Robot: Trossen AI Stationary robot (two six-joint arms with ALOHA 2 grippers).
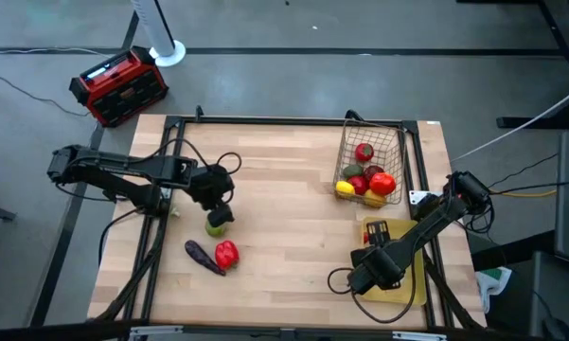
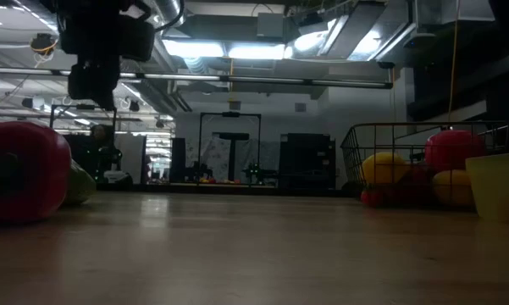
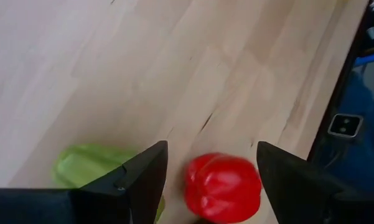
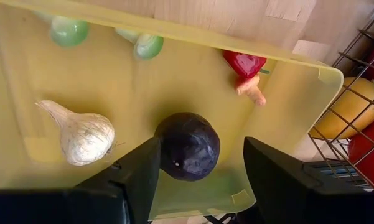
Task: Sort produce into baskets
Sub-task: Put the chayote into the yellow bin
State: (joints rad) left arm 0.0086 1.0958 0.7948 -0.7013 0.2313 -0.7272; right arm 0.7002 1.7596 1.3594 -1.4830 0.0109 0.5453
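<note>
While no writing is legible anywhere, the red pepper (image 3: 223, 188) lies on the table (image 1: 293, 180) beyond the left gripper (image 3: 211, 180), whose fingers stand apart. Right gripper (image 4: 199, 177), fingers apart, hangs over the yellow tray (image 4: 299, 112) holding a dark purple ball (image 4: 187, 145) and garlic (image 4: 81, 137).

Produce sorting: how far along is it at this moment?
Done: fruit fills the wire basket; the yellow tray holds garlic, a dark purple ball and more. In hand: nothing; both grippers' fingers are open, the left gripper near a green piece. Left: the red pepper, the eggplant, that green piece.
</note>
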